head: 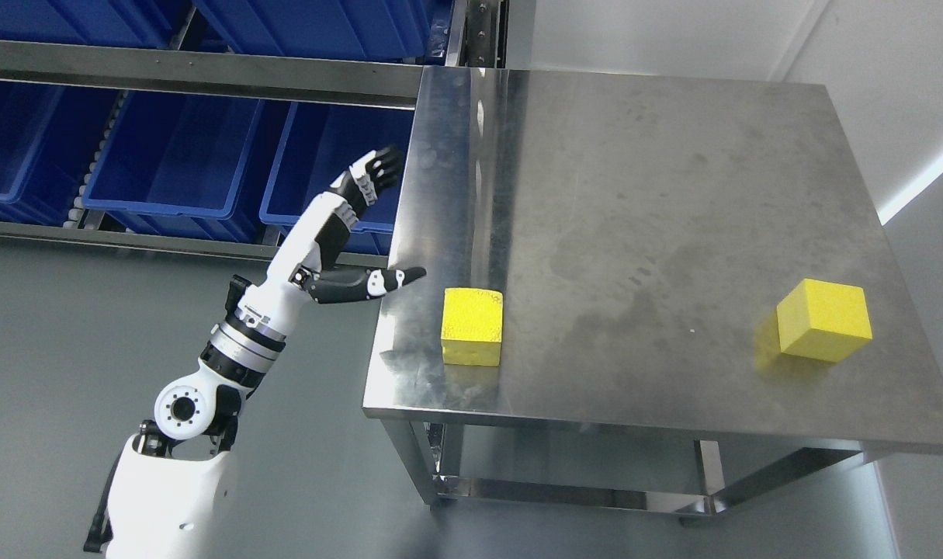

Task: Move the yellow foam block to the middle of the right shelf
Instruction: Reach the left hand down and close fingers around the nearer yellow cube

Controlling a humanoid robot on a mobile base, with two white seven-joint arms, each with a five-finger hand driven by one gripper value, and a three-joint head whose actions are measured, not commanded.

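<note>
A steel bench with a dull, smudged top fills the right of the head view, and two yellow foam blocks rest on it, well apart. The near-left block, a cube with a finely pitted face, sits close to the bench's front left corner; the right block, smoother and turned at an angle, lies near the right edge. The left hand is raised just off the bench's left edge, its fingers spread apart and holding nothing, the thumb pointing toward the near-left block without touching it. Its white and black arm comes up from the lower left. Behind the hand, a metal rack carries glossy blue plastic bins on rollers. Nothing lies between the hand and the nearer block.
</note>
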